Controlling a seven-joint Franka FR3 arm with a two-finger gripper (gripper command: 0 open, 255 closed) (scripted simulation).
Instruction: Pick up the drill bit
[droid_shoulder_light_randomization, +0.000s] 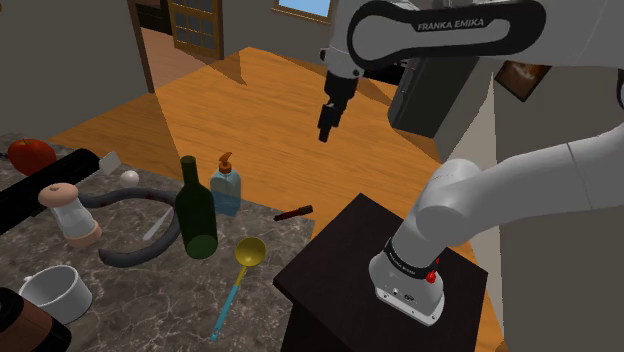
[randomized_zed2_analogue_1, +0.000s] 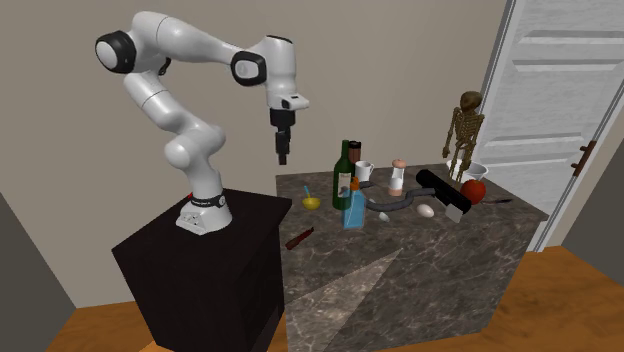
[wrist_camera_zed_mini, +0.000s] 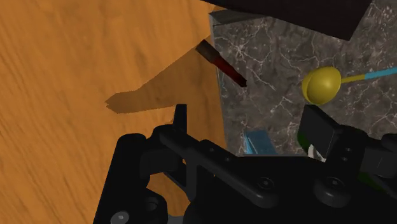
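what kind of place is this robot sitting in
Probably a room in a house, perhaps a kitchen: a wooden floor, a panelled white door, and a dark marbled counter holding a green bottle and a blue soap dispenser.

The counter is veined white on dark grey. The drill bit, at three o'clock from the dark green bottle in the shoulder view, is coloured red and black.

In the shoulder view the dark green glass bottle covers part of the grey curved hose and of the blue pump bottle behind it. Well apart from that bottle, a long black cylinder runs off the picture's edge. In the wrist view the black claw hides most of the green bottle behind its body.
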